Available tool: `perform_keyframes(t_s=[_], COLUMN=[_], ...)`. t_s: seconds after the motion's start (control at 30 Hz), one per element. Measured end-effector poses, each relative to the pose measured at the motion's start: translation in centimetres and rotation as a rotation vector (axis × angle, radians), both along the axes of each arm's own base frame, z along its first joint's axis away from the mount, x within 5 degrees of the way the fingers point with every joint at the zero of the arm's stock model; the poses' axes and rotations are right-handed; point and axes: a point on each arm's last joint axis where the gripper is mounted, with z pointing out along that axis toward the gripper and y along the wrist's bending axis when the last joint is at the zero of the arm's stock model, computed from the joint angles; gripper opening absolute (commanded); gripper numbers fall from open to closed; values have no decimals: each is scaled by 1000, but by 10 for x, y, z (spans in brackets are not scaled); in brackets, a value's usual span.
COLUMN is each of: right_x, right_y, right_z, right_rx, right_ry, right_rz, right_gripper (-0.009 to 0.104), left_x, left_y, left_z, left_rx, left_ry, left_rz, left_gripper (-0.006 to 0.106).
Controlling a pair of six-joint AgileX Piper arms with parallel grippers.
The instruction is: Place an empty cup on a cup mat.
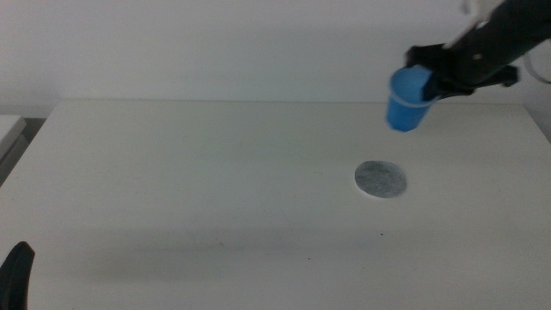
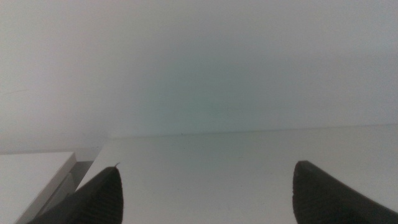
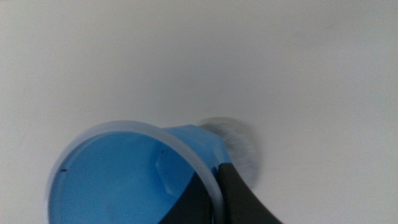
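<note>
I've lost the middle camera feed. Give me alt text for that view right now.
The right gripper, reaching in from the upper right, holds the blue cup in the air, above and beyond the round grey cup mat lying on the white table. The left gripper waits at the bottom left corner.

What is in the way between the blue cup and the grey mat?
Nothing visible. The right gripper holds the cup in the air above the table, and the cup mat lies bare below it. The left gripper waits far off.
</note>
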Motion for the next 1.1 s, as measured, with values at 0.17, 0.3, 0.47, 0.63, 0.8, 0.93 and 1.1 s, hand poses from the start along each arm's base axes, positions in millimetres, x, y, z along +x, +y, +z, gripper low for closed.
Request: perform_keyframes(t_s=[0.17,0.3,0.47,0.63,0.8,0.93,1.1], right_x=[7,12,16,20,26,30,32], right_y=[30,37,37,37,33,30,31], right_z=[-22,-42,-54,-66,-77,-87,-97], right_rx=[3,-8,-29,-47,-54,-63,-69], right_ry=[53,105,130,150,156,170,192], right_rz=[59,72,73,74,63,56,56], right_gripper=[-3,-3,-3,-3,-3,-3,-3], left_x=[0,0,0,0,0,0,0], left_y=[0,0,0,0,0,0,0], left_z=[0,0,0,0,0,0,0], left_rx=[0,0,0,0,0,0,0], left_ry=[0,0,0,0,0,0,0], left_rz=[0,0,0,0,0,0,0], left_gripper=[94,94,94,94,94,94,94])
